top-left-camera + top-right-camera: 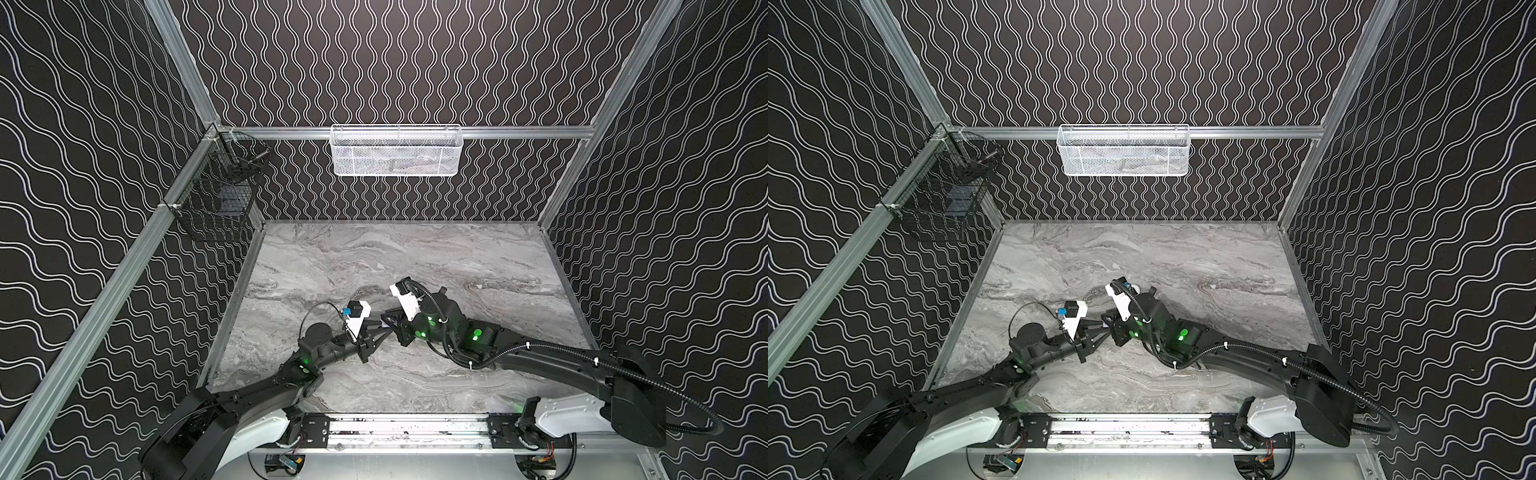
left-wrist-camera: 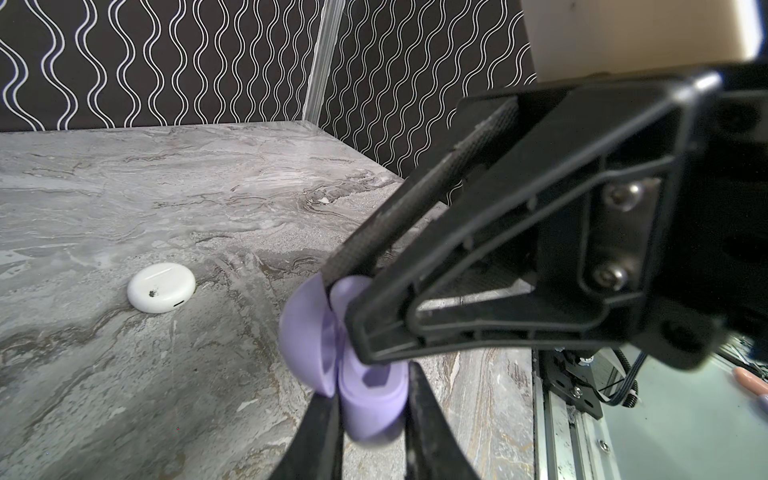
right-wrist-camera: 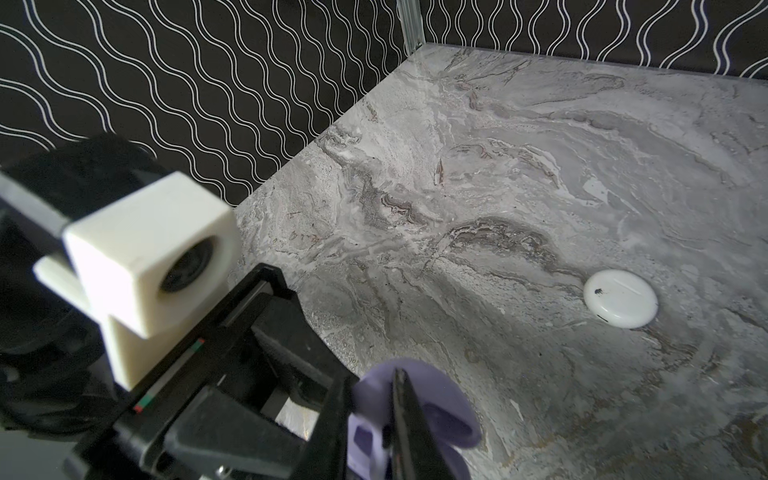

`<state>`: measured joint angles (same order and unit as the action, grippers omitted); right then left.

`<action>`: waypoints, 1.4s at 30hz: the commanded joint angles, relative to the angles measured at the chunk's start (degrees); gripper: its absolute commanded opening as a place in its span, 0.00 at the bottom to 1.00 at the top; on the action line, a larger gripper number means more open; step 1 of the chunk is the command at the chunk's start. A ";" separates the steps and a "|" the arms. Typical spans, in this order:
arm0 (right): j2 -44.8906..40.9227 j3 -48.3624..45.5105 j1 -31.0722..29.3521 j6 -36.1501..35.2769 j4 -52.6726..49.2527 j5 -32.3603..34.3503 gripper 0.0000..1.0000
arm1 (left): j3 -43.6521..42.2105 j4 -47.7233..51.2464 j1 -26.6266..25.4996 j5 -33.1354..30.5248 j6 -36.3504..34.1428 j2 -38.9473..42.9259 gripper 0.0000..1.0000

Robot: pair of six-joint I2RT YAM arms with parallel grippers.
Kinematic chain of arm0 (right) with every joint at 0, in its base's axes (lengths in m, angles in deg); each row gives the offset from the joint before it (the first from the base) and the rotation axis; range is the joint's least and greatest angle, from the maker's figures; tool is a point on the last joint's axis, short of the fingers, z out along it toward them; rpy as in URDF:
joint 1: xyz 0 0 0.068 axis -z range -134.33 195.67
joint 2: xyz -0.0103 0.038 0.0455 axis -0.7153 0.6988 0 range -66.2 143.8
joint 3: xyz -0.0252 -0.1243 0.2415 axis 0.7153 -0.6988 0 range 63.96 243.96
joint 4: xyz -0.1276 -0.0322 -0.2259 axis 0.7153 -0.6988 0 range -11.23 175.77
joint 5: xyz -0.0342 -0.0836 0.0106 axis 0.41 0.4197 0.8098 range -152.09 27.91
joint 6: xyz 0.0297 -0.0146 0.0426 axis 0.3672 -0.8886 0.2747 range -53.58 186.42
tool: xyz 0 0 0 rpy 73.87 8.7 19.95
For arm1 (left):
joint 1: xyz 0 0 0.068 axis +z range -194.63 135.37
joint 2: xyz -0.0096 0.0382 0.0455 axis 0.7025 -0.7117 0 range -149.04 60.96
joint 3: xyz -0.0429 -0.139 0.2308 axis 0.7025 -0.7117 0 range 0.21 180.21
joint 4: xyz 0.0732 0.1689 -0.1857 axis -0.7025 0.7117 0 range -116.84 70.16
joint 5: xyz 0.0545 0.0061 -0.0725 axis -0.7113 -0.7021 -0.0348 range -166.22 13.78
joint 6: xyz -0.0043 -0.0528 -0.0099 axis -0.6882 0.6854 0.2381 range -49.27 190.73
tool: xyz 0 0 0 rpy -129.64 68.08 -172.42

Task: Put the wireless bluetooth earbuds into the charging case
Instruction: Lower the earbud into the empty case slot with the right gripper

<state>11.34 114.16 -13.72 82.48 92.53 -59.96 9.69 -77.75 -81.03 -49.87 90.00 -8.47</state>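
A lavender charging case (image 2: 374, 403) hangs open above the marble table (image 1: 374, 257), held by my left gripper near the middle. My left gripper (image 2: 372, 395) is shut on its base, where a dark empty socket shows. My right gripper (image 3: 372, 386) is shut on a lavender earbud at the open case, and it reaches in from the opposite side as the black right gripper (image 2: 345, 291) in the left wrist view. In both top views the two sets of fingertips meet, left gripper (image 1: 380, 330) against right gripper (image 1: 388, 322). One of the wireless bluetooth earbuds is in view, between my right gripper's fingers.
A closed white round case (image 2: 161, 287) lies flat on the marble, also seen as the white case (image 3: 620, 298). A white mesh basket (image 1: 395, 149) hangs on the back wall, and a black wire basket (image 1: 216, 195) hangs in the left corner. The arms' mounting rail (image 1: 407, 428) runs along the front edge.
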 commanded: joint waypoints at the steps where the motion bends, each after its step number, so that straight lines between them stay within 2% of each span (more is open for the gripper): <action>1: 0.24 0.07 -0.02 0.30 1.85 0.42 0.09 | 0.28 -2.43 0.01 0.90 0.14 -0.13 0.00; 42: 0.16 -1.15 -0.11 0.90 1.54 -0.41 0.09 | 0.11 -1.73 0.01 -0.07 0.12 0.74 0.00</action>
<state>11.78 113.26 -13.77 82.52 93.32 -59.80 9.62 -77.12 -81.01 -50.26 90.02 -7.73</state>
